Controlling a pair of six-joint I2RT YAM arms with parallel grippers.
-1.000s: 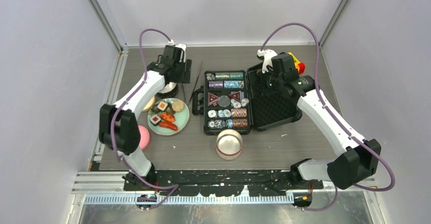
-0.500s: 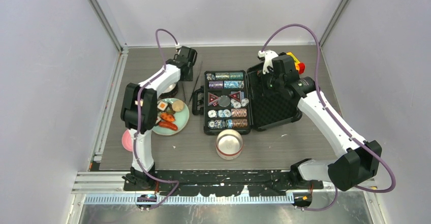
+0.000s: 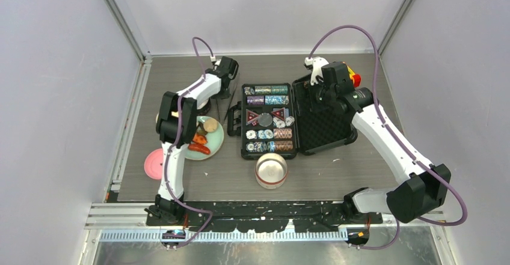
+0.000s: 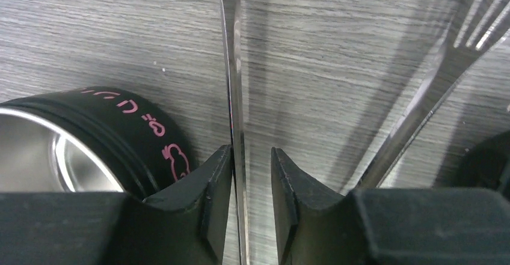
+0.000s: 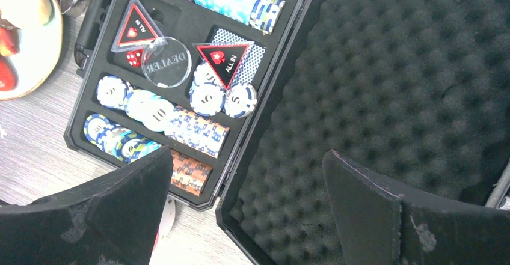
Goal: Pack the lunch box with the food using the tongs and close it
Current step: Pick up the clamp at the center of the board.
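Left gripper (image 4: 251, 154): narrowly parted, not clamped, astride one arm of the tongs (image 4: 233, 67), which hugs the 9 o'clock finger. Long axis 6 to 12, toothed tip toward 12. Right gripper (image 5: 246, 157): wide open.

- Table (image 3: 319, 175): grey wood-grain top, matte, evenly lit, soft shadows.
- Behind the table: plain pale back wall (image 3: 264, 12).
- Left and right of the table: pale left panel (image 3: 54, 97) and right panel (image 3: 463, 67).
- Table's back corners: aluminium posts (image 3: 120, 18).
- Table's near edge: black rail (image 3: 264, 208).
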